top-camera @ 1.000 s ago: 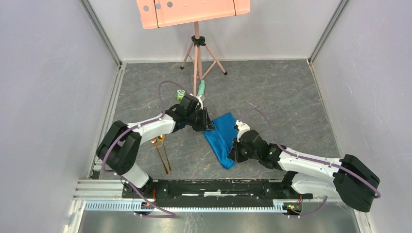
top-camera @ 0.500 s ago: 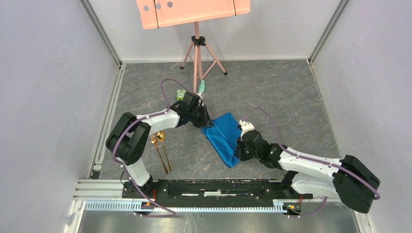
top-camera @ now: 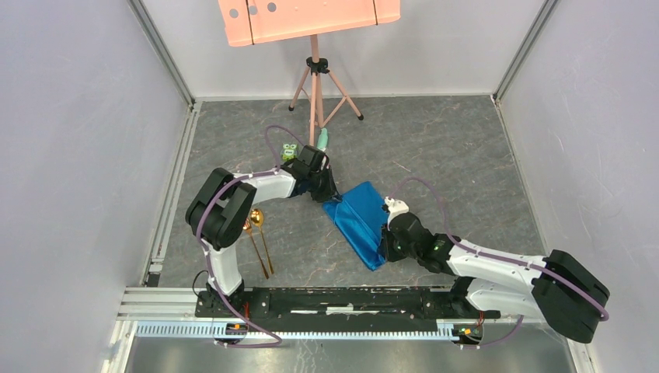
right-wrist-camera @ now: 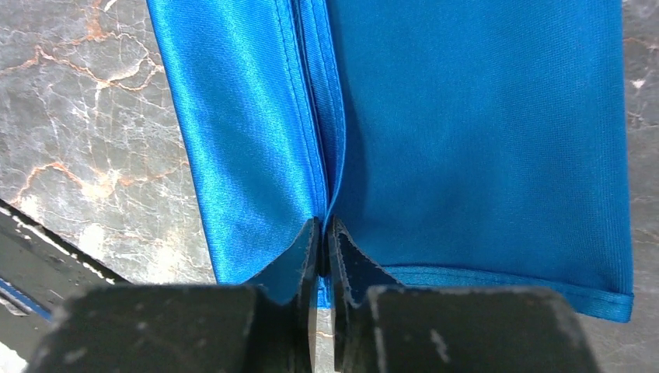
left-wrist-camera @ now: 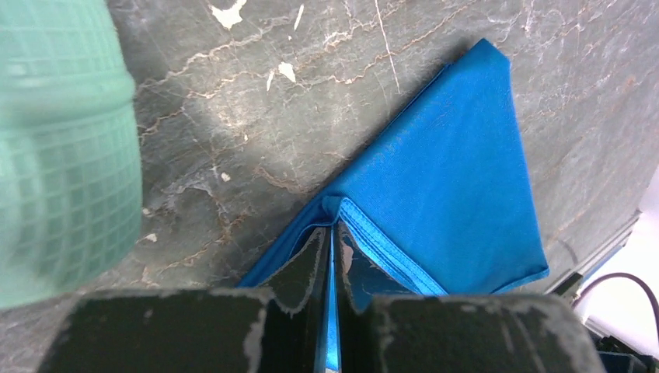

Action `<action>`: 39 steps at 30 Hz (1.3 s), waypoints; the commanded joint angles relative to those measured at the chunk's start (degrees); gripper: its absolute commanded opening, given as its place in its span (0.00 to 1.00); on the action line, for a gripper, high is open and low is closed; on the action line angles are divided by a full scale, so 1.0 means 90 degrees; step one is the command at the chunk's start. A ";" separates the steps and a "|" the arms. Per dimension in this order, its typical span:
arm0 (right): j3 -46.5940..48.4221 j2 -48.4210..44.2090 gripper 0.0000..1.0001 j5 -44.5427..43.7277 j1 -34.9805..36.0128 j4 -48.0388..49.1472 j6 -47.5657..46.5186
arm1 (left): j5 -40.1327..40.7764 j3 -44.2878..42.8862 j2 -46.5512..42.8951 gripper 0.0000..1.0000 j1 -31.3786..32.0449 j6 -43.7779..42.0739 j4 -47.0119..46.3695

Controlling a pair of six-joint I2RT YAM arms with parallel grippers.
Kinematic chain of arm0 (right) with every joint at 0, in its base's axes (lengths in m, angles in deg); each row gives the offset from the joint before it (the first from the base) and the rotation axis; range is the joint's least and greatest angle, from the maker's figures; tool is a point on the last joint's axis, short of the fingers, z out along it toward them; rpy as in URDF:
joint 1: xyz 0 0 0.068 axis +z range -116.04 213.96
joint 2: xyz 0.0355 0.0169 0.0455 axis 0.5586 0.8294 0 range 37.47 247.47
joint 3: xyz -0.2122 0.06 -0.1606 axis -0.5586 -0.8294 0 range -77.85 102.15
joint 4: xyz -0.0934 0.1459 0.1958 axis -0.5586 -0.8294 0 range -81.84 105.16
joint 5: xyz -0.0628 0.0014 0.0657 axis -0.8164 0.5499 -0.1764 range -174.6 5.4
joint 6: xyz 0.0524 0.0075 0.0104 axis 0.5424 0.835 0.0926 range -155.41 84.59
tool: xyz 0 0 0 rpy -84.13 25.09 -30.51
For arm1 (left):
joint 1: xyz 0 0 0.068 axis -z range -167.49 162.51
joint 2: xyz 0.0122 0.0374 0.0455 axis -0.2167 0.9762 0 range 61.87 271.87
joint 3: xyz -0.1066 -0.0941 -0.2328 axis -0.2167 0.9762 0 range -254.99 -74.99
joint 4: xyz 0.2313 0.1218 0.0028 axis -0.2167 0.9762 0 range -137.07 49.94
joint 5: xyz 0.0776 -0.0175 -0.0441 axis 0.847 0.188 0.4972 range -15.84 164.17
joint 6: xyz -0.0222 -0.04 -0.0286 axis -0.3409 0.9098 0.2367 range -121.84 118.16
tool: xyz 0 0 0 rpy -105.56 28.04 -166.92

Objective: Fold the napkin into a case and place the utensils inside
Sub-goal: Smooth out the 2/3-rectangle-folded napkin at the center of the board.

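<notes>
Left tool (left-wrist-camera: 330, 233) and right tool (right-wrist-camera: 322, 229), each tight on napkin (left-wrist-camera: 451, 179) edge.

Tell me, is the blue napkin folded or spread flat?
Folded: the napkin lies as a fairly wide rectangle, with stacked hems showing in both wrist views.

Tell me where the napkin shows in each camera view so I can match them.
Top external: napkin just below centre, folded, lying diagonally.
Left wrist: centre to right, corner pinched by the left gripper at bottom.
Right wrist: fills most of the frame, edge pinched by the right gripper.
Shared landmark: grey marbled tabletop around it.
</notes>
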 commanded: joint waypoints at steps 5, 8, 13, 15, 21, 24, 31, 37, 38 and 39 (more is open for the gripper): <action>0.0925 -0.0137 0.43 -0.0929 -0.0010 -0.0977 -0.1101 | 0.0353 -0.0239 0.0266 0.08 -0.0011 -0.0461 0.0170; 0.1319 0.0140 0.51 -0.0485 -0.0017 -0.0642 -0.1568 | 0.0321 -0.0249 0.0250 0.08 0.0000 -0.0476 0.0208; 0.1804 0.1093 0.54 0.1381 -0.0018 0.0776 -0.1631 | 0.0248 -0.0298 0.0270 0.07 0.0002 -0.0460 0.0261; 0.1800 0.1483 0.53 0.2025 -0.0031 0.1561 -0.1519 | 0.0243 -0.0313 0.0280 0.06 -0.0004 -0.0460 0.0277; 0.1718 0.2712 0.51 0.3591 -0.0644 0.3632 -0.1095 | 0.0226 -0.0318 0.0324 0.05 -0.0004 -0.0467 0.0301; 0.1719 0.3260 0.51 0.4479 -0.0839 0.4418 -0.0708 | 0.0213 -0.0344 0.0375 0.04 -0.0001 -0.0486 0.0334; 0.0646 0.3255 0.51 0.4689 -0.0886 0.4868 -0.0642 | 0.0202 -0.0347 0.0427 0.02 0.0001 -0.0525 0.0319; -0.0436 0.2643 0.51 0.4606 -0.0916 0.5048 -0.0480 | 0.0169 -0.0400 0.0525 0.02 -0.0006 -0.0591 0.0334; -0.0600 0.2511 0.51 0.4583 -0.0917 0.5043 -0.0473 | 0.0179 -0.0405 0.0542 0.02 -0.0012 -0.0604 0.0333; -0.0718 0.2381 0.51 0.4572 -0.0917 0.5027 -0.0453 | 0.0179 -0.0407 0.0553 0.02 -0.0011 -0.0623 0.0343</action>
